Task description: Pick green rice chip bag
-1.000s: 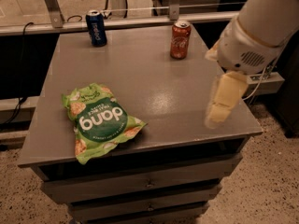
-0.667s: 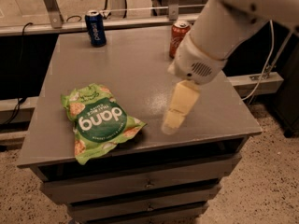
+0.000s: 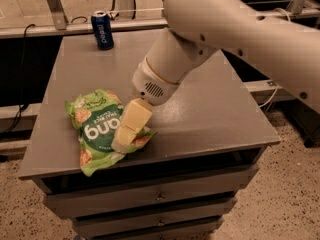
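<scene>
Surface [image 3: 215,109]: grey top of a drawer unit, viewed from the front and above.

Left front: you have the green chip bag [image 3: 100,129] lying flat on the surface near the left front corner. Its face is up, with the dark green round label and white lettering showing, upside down from this camera. Its lower end reaches close to the front edge of the surface.

Rear left: a blue can [image 3: 102,30] stands upright near the back edge, well apart from the bag.

Centre: your gripper [image 3: 123,141] is angled down and to the left, with its pale yellow tip over the right edge of the bag, just beside the label. The tip overlaps the bag's right corner in this view. You cannot tell from here whether it touches the bag or sits just above it. How far open the gripper is also cannot be told, but it has hold of nothing. The bag lies on the surface, not lifted.

Centre to right: the white arm [image 3: 240,29] runs from the gripper up and out across the top right, covering part of the rear of the surface.

Below: drawer fronts [image 3: 160,196] under the surface; speckled floor [image 3: 290,184] to the right.
</scene>
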Controlling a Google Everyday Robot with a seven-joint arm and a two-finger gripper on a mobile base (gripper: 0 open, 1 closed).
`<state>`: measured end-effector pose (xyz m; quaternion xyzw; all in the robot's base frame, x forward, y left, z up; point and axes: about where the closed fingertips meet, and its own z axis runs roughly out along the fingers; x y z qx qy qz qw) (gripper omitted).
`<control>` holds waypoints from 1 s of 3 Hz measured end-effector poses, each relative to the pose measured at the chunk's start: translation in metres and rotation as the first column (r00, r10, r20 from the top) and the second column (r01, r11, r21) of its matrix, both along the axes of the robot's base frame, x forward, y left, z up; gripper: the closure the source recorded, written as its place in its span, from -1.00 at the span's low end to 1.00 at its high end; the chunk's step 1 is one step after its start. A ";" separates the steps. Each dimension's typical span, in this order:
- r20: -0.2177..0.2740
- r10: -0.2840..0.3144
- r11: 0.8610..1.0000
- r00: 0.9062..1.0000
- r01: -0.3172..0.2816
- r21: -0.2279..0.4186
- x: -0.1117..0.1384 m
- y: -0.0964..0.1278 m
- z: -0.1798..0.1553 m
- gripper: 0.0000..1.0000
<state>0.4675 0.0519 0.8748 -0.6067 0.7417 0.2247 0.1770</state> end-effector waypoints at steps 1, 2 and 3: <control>-0.029 -0.022 0.998 0.999 0.024 0.059 0.004 0.034 -0.015 -1.00; -0.030 -0.045 0.995 0.999 0.048 0.092 0.006 0.053 -0.023 -0.66; -0.023 -0.069 0.991 0.997 0.071 0.110 0.010 0.060 -0.025 -0.20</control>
